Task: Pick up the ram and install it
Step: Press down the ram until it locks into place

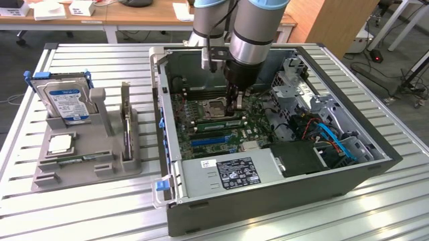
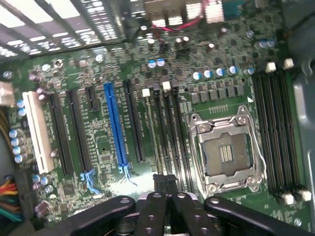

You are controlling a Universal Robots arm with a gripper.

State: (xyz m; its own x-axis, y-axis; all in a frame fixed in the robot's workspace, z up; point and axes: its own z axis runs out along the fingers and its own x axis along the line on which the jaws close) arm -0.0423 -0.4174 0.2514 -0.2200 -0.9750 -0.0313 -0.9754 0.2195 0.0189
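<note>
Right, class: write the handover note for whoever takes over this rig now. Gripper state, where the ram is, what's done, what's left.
Gripper: shut, with nothing visibly between the fingers. It is low inside the computer case, over the memory slots beside the open, empty processor socket.
Ram: a green stick lies along those slots right by the gripper, out of the grey holder.
Done: the ram has been picked up and brought to the motherboard.
Left: it is unclear whether it is fully seated and clipped.
Untouched: the hard drive and the processor chip sit in the holder.
</note>
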